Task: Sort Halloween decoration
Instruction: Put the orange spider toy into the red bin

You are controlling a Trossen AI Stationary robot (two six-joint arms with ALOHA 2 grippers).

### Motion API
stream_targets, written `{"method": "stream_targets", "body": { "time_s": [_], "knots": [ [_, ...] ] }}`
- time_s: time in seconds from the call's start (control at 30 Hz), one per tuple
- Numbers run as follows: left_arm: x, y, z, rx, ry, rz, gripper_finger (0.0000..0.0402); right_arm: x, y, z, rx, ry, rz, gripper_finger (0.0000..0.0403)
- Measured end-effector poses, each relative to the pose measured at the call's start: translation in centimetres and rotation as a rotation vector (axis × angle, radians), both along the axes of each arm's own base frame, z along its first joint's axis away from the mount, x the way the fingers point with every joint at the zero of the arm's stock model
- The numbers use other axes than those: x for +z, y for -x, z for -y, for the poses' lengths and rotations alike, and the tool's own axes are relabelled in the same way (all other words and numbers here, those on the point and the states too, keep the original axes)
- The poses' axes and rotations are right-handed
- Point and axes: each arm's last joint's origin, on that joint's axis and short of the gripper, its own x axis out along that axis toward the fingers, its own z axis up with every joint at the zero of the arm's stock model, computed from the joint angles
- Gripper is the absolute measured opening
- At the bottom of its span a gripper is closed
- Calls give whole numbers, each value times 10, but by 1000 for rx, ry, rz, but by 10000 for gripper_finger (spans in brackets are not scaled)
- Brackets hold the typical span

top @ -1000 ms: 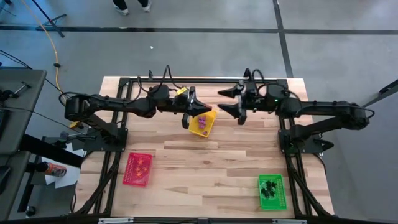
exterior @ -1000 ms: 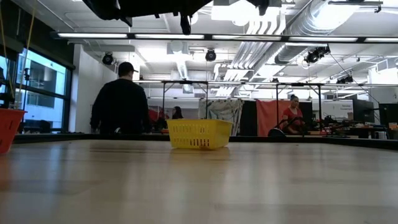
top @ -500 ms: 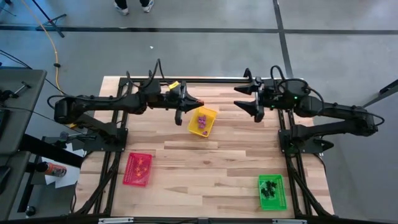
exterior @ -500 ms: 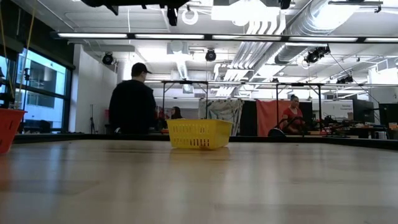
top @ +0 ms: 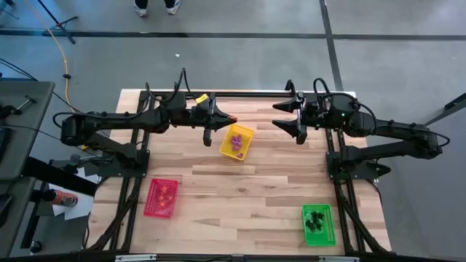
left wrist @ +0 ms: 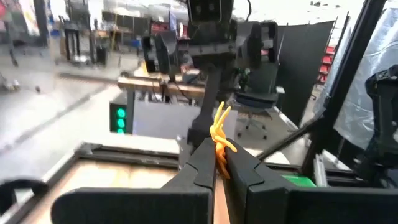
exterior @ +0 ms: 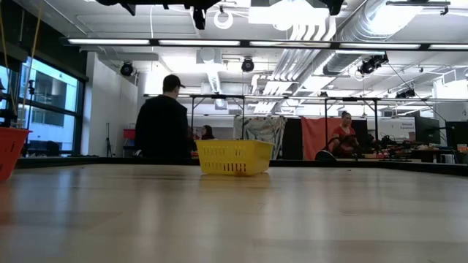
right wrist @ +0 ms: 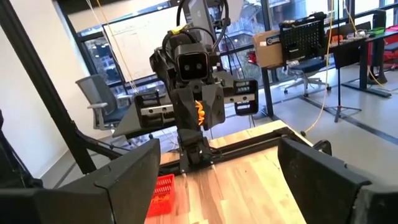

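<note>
Table [top: 240,185]: one tray [top: 237,141] far centre holding trinkets [top: 237,143]; second tray [top: 162,197] near left, third tray [top: 317,224] near right, each with trinkets inside. Left gripper [top: 210,123] just left of the far tray; right gripper [top: 291,119] well right of it.

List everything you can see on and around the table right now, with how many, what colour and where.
Yellow rectangular plastic tray: one, far middle of table, purple trinkets inside.
Red rectangular plastic tray: one, near left, small pieces inside.
Green rectangular plastic tray: one, near right, black trinkets inside.
Orange plastic trinket: one, pinched in left hand.
Person in dark top: one, beyond table.
Left hand: shut on orange plastic trinket, beside yellow tray.
Right hand: open, far right.
</note>
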Motion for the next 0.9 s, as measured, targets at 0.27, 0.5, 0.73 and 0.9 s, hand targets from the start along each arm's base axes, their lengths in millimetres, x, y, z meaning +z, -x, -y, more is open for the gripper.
{"method": "stream_targets", "body": {
  "time_s": [0.27,0.5,0.73,0.9],
  "knots": [
    [-15,35,22,-98,131,-395,0,-4,0,1,-46,-9,-40,319],
    [-46,86,81,-211,298,-1001,0,-11,1,2,-64,-39,-114,319],
    [-75,122,150,-316,188,-1282,0,-13,1,2,-68,-42,-130,319],
    [-104,152,178,-275,50,-1354,0,-13,1,2,-68,-42,-133,319]
  ]
}}
